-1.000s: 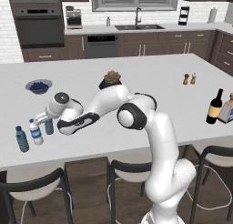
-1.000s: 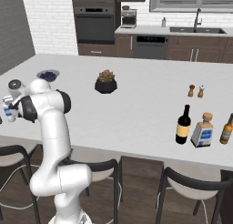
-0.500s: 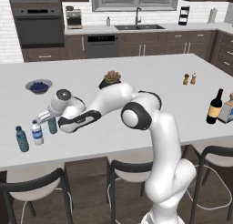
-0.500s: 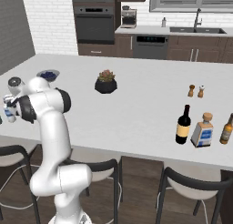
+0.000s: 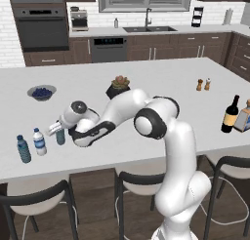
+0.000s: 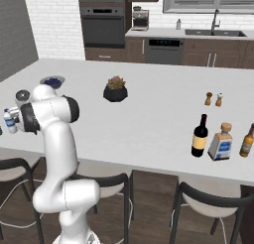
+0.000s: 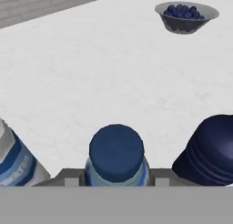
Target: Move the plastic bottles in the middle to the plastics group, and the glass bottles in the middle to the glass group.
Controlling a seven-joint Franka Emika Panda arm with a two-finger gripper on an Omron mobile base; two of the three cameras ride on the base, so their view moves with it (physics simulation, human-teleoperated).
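Note:
My gripper (image 5: 56, 130) is shut on the teal-tinted plastic bottle (image 5: 60, 136) at the counter's front left, and the bottle stands upright. The hand view has its blue cap (image 7: 116, 152) right between my gripper's (image 7: 116, 180) tips. Just left of it stands a clear bottle with a blue cap (image 5: 39, 141), then a bluish bottle with a blue cap (image 5: 23, 149) of the plastics group. From the hand, a blue-and-white labelled bottle (image 7: 13, 166) sits at left and a dark blue bottle top (image 7: 209, 150) at right. The wine bottle (image 5: 230, 114) (image 6: 200, 136) stands far right beside the squat glass bottle (image 5: 244, 116) (image 6: 221, 142).
A bowl of blueberries (image 5: 42, 92) (image 7: 186, 16) sits behind the left bottles. A potted plant (image 5: 118, 87) is mid-counter, two small shakers (image 5: 203, 84) lie toward the back right, and an amber bottle (image 6: 246, 140) is at the far right. Stools line the counter's front edge (image 5: 97, 166).
The hand has shifted slightly to the right with the teal bottle still in its grip. The other two bottles on the left have stayed put.

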